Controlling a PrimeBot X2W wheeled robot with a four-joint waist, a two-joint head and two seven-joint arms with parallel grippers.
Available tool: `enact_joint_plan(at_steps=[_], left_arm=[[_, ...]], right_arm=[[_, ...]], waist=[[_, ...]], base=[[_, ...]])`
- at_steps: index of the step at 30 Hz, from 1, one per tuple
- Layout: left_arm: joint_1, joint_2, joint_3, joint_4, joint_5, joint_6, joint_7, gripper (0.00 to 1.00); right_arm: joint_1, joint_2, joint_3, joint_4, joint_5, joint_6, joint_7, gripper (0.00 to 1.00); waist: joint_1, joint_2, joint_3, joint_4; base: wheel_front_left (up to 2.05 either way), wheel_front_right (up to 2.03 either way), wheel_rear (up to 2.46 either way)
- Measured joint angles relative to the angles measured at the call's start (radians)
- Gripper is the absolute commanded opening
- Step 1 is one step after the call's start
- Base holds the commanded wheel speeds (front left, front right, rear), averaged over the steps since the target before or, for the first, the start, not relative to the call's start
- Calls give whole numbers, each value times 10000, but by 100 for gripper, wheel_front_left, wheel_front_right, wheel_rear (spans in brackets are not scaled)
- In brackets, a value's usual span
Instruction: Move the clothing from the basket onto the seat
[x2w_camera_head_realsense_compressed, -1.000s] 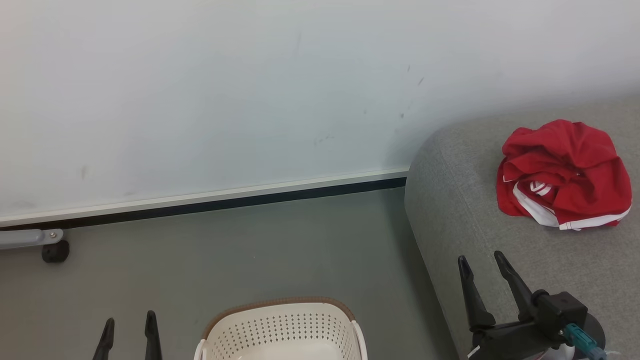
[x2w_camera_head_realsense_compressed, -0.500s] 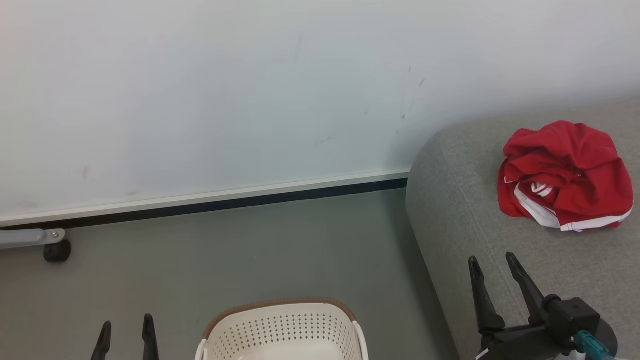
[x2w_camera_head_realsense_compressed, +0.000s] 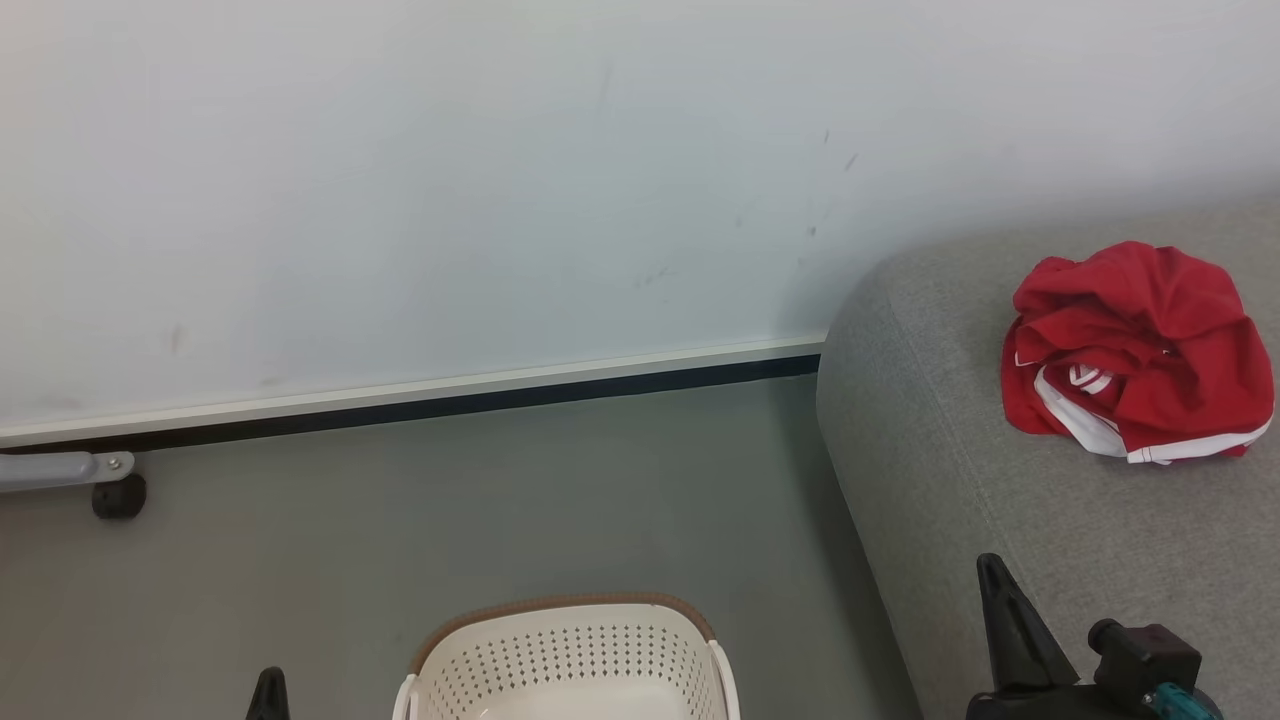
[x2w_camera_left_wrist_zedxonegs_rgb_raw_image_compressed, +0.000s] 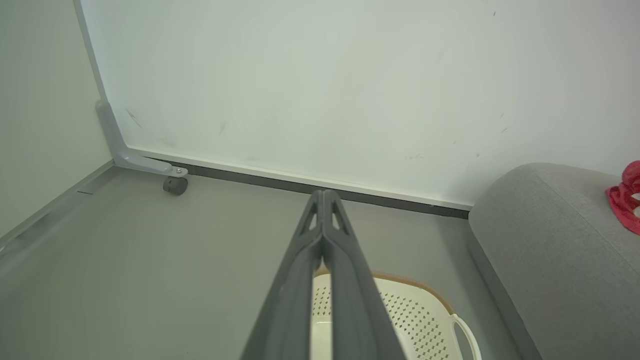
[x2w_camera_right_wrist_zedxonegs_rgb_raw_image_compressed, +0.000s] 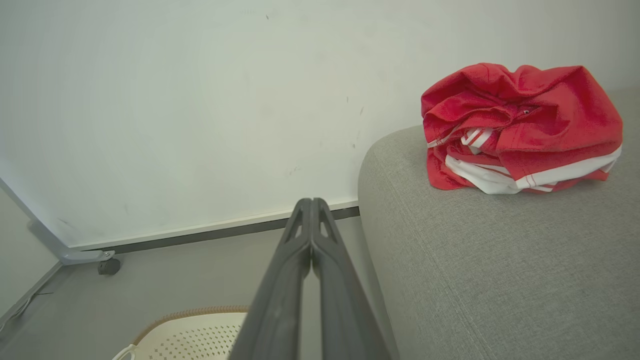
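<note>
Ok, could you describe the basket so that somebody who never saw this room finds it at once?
Start from the large grey seat against the white wall. On the grey floor beside its rounded corner stands the basket, oval and cream-white. Its perforated sides and brown woven-look rim set it apart from the plain seat.

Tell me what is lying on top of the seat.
The clothing, a crumpled red heap with white trim, rests on the seat near the wall. The patch of seat beneath the heap is covered, and its inner folds cannot be seen.
</note>
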Motion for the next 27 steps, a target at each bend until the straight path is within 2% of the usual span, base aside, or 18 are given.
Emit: enact_joint_plan(at_steps=[27], left_arm=[[-670, -314, 497, 458, -3356, -614, 972, 0]], right_arm=[[-96, 481, -1340, 303, 3306, 639, 1032, 0]], waist=[[0, 0, 145, 186]], base=[[0, 0, 0]])
